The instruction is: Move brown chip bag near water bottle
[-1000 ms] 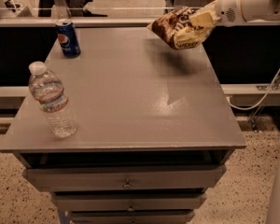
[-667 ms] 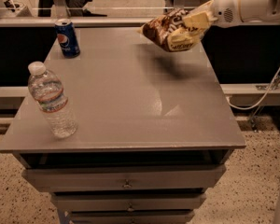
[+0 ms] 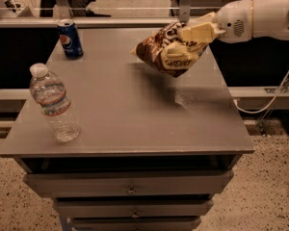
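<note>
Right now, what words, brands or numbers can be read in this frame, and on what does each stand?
Nothing reads clearly enough to quote.
Blue can: a round red, white and blue emblem; lettering blurred.
Brown chip bag: large white lettering, blurred and partly covered by the gripper, which holds it above the far right of the table.
Water bottle: label band print too small.

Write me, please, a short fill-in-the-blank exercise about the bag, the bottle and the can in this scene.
1. The gripper holds the bag in the air ___ the table.
2. The bottle stands upright and has a ___ cap.
3. The can is mostly ___ in colour.

Missing words: above; white; blue.
</note>
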Motion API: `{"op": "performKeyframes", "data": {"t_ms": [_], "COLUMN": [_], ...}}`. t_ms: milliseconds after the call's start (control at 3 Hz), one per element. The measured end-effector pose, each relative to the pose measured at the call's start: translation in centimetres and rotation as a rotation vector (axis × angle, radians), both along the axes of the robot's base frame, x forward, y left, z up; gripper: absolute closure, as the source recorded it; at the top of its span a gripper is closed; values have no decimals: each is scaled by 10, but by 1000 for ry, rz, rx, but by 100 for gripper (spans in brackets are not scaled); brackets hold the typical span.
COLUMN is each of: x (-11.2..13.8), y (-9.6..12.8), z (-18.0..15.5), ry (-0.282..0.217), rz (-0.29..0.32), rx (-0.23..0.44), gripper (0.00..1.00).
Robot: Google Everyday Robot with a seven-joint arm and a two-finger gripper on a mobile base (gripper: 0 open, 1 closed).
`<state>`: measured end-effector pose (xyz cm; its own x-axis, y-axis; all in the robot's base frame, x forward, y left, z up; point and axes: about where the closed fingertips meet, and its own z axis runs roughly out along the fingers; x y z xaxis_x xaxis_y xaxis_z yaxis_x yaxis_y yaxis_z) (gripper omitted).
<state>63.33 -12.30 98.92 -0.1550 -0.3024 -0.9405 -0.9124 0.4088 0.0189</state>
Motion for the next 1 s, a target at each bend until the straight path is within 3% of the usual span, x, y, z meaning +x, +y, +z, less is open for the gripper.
{"op": "performKeyframes", "data": {"t_ms": [333, 667, 1000], "x": [1, -18, -56], "y": [0, 18, 49], "z": [1, -1, -1], "ry": [-3, -9, -20], "rz": [-1, 62, 153], "rx": [-1, 30, 83], "gripper": [100, 100, 100]}}
